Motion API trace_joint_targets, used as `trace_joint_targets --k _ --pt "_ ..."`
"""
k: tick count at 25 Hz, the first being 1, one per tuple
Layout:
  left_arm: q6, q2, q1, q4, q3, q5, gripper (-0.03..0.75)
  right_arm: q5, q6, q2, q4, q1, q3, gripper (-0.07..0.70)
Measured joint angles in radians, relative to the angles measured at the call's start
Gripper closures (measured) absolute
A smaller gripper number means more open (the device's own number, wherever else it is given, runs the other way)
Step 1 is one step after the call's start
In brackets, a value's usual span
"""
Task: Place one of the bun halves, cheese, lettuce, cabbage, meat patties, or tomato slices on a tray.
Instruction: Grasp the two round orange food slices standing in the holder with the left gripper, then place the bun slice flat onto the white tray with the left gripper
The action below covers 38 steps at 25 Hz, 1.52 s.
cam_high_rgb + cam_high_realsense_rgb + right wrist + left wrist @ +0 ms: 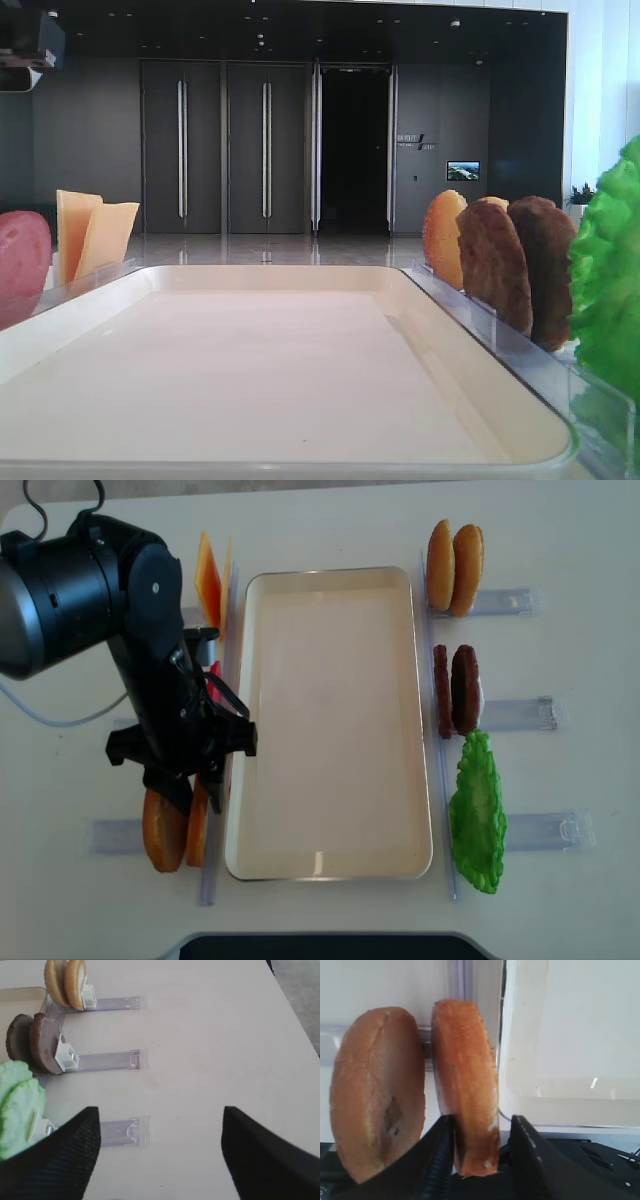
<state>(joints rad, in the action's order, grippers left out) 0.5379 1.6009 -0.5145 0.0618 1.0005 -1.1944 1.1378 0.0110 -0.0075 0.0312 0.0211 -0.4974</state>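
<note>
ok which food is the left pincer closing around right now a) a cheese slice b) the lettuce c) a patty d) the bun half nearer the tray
d, the left wrist view shows the left pincer with its fingers on both sides of the bun half that stands next to the tray.

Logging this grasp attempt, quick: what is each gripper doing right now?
Left gripper: fingers either side of the inner bun half; a firm grip cannot be told.
Right gripper: open, holding nothing.
</note>
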Motion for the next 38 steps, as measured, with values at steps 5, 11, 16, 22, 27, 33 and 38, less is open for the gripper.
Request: trace_joint_targets --k 5,11,16,22,27,33,38 --pt "0.000 0.000 0.000 -0.021 0.000 -0.003 0.516 0.000 0.000 0.000 0.000 0.000 0.000 0.118" --pt "-0.020 0.000 0.000 -0.040 0.000 -0.015 0.584 0.000 0.000 0.000 0.000 0.000 0.000 0.118" --pt "-0.035 0.000 0.000 -0.041 0.000 -0.015 0.587 0.000 0.000 0.000 0.000 0.000 0.000 0.118" --pt "-0.040 -0.021 0.000 -0.042 0.000 -0.015 0.591 0.000 0.000 0.000 0.000 0.000 0.000 0.118" --pt "-0.040 -0.118 0.000 -0.033 0.000 -0.016 0.592 0.000 0.000 0.000 0.000 0.000 0.000 0.118" --pt "-0.041 -0.252 -0.002 -0.021 0.000 -0.018 0.596 0.000 0.000 0.000 0.000 0.000 0.000 0.118" --pt "-0.041 -0.339 -0.002 -0.021 0.000 -0.022 0.596 0.000 0.000 0.000 0.000 0.000 0.000 0.118"
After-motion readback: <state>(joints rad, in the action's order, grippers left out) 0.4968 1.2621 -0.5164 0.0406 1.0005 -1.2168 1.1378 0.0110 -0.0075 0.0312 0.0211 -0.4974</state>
